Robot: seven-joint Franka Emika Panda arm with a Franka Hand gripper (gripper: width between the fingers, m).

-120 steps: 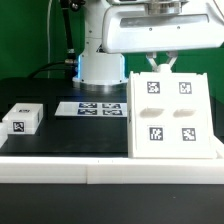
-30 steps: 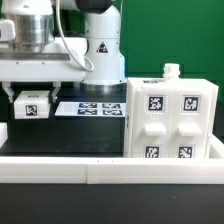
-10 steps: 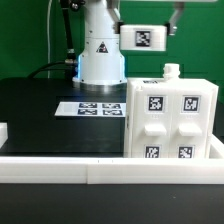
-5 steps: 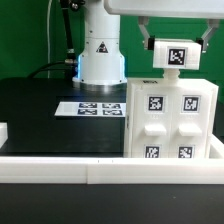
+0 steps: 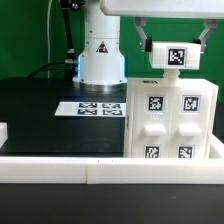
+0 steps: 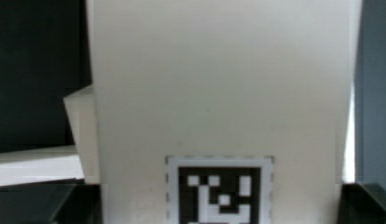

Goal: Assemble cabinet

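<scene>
- White and tagged, the small block (image 5: 175,57) is clamped between the two fingers of the gripper (image 5: 175,50), which presses on it from both sides. The wrist view is filled by that same block (image 6: 208,90), with its tag low on the face.
- The block hangs just over the top edge of the cabinet (image 5: 170,125). Whether the two touch cannot be told.
- The cabinet stands upright on the black table (image 5: 40,120) at the exterior view's right, with four tagged panels facing the camera. The marker board (image 5: 95,107) lies flat beside it, and the arm's base (image 5: 100,55) rises behind.
- The step in hand looks like seating the block on the cabinet's top. The next move probably calls for a slow, straight descent with the block kept level. The fingers should open only once the block rests there. The stub on the top still shows below the block, so alignment can be roughly checked from here.
- One second ago the block was higher and further to the exterior view's left, and a small stub showed on the cabinet's top. The block is now just above that spot. Half a second ago it was almost where it is now.
</scene>
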